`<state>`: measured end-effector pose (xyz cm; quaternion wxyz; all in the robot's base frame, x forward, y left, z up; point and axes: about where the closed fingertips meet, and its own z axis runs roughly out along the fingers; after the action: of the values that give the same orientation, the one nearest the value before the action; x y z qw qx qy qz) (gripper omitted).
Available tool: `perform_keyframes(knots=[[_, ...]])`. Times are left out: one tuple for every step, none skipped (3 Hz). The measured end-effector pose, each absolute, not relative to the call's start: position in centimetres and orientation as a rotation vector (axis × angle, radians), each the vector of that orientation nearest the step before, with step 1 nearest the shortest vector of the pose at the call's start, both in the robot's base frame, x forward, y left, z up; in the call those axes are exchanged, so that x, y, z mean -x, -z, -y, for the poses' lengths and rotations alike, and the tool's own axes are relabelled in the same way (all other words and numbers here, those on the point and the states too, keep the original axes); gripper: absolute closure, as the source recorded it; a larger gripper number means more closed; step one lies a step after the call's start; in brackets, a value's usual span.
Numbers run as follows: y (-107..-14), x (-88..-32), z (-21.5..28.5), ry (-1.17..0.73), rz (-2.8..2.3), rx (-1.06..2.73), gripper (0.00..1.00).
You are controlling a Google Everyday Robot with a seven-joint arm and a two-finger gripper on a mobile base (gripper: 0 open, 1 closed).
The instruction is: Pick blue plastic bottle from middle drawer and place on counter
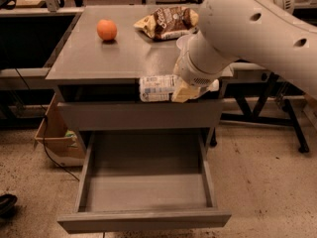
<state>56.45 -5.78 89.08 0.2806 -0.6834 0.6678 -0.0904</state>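
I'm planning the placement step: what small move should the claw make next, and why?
Probably a small move forward: the claw holds the blue plastic bottle sideways, by the front edge of the counter, already a little higher than its top.

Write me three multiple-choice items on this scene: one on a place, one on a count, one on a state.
1. Where is the blue plastic bottle?
A) in the gripper, by the counter's front edge
B) lying at the counter's back
C) standing mid-counter

2. How many drawers are pulled out?
A) none
B) two
C) one

3. How is the bottle oriented?
A) upright
B) on its side
C) cap down

Answers:
1 A, the gripper is shut on it just in front of the counter's edge.
2 C, only the middle drawer stands open.
3 B, its length runs level, left to right.
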Motion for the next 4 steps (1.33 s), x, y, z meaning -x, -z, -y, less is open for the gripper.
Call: perform_keyframes(knots=[[-89.1, -56.5, 5.8, 0.242, -1.789, 1.832, 1.0], [-89.4, -57.5, 4.8, 0.243, -1.751, 1.84, 1.0], [-89.8, -60.7, 2.2, 0.234, -1.681, 1.836, 1.0], [-89.6, -64.6, -0.7, 0.203, -1.625, 1.817, 1.0]])
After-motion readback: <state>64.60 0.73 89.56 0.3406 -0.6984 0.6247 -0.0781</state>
